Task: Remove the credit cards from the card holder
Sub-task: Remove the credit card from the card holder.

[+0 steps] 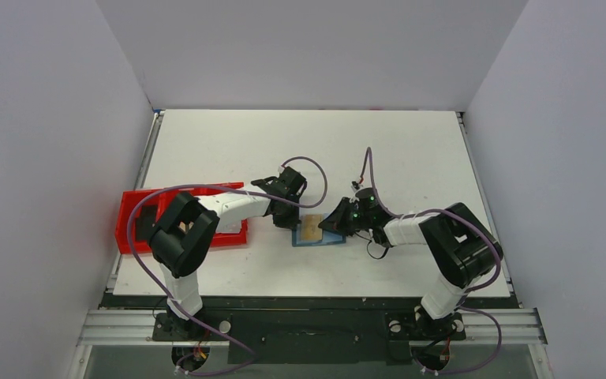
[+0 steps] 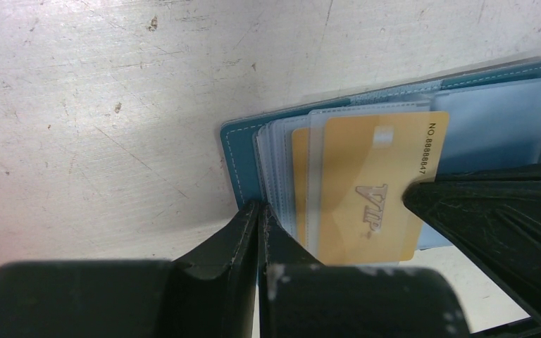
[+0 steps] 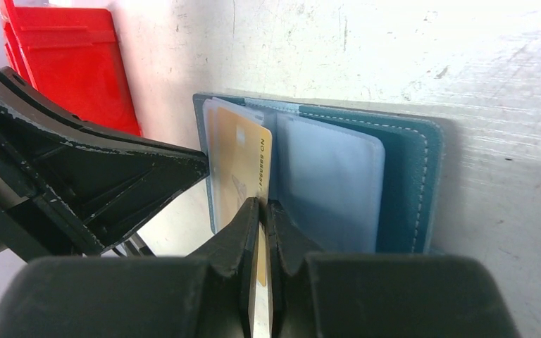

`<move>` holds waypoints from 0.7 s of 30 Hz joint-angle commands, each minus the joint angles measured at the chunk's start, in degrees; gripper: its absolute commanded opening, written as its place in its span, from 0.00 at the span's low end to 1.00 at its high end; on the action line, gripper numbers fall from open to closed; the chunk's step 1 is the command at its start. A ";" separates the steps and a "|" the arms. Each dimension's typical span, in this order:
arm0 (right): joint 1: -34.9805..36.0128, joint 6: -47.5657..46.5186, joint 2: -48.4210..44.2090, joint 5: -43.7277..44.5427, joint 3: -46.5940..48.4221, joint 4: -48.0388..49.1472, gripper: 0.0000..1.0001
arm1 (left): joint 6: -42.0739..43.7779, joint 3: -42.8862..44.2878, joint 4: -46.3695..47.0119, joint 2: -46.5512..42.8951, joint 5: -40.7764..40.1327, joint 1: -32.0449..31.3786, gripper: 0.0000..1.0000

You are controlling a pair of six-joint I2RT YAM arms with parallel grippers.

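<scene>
Progress: we judge the task begun but not complete. The holder (image 3: 401, 176) lies open on the bench (image 1: 300, 142), between the two arms and near the tray (image 3: 77, 77). Its clear sleeves (image 3: 331, 183) are fanned out. The gold card (image 2: 366, 183) sits partly in a sleeve, with its numbered edge exposed; it is not yet out. We see no grey card in the holder or on the bench, and cannot tell whether it is hidden among the sleeves. Remaining, in our judgement: draw the gold card clear, then account for the grey one.

Right fingers (image 3: 250, 215): closed tight on the gold card's free edge; the card's rim runs down between them in the right wrist view.

Left fingers (image 2: 250, 222): fully closed at the holder's opposite edge, touching it; whether they pinch the cover or only press it to the bench, we cannot tell.

Pose: the left arm (image 1: 229, 207) reaches across from the tray side, wrist low over the holder's left edge; the right arm (image 1: 410, 229) reaches in from the right, wrist also low. The two sets of fingers face each other across the holder, close together.
</scene>
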 commanded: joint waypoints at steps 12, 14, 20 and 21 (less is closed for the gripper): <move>-2.80 -5.43 -4.74 3.71 -0.77 -6.60 0.00 | 0.45 -2.89 -3.07 3.39 -3.34 0.40 0.00; -3.02 -5.94 -5.29 3.97 -0.66 -7.54 0.00 | 0.49 -2.89 -3.07 3.41 -3.38 0.35 0.00; -3.47 -8.23 -7.21 5.67 0.16 -11.60 0.00 | 0.47 -2.97 -3.06 3.47 -3.38 0.36 0.00; -3.52 -8.45 -7.33 5.82 0.31 -12.51 0.00 | 0.44 -2.97 -3.00 3.45 -3.41 0.40 0.00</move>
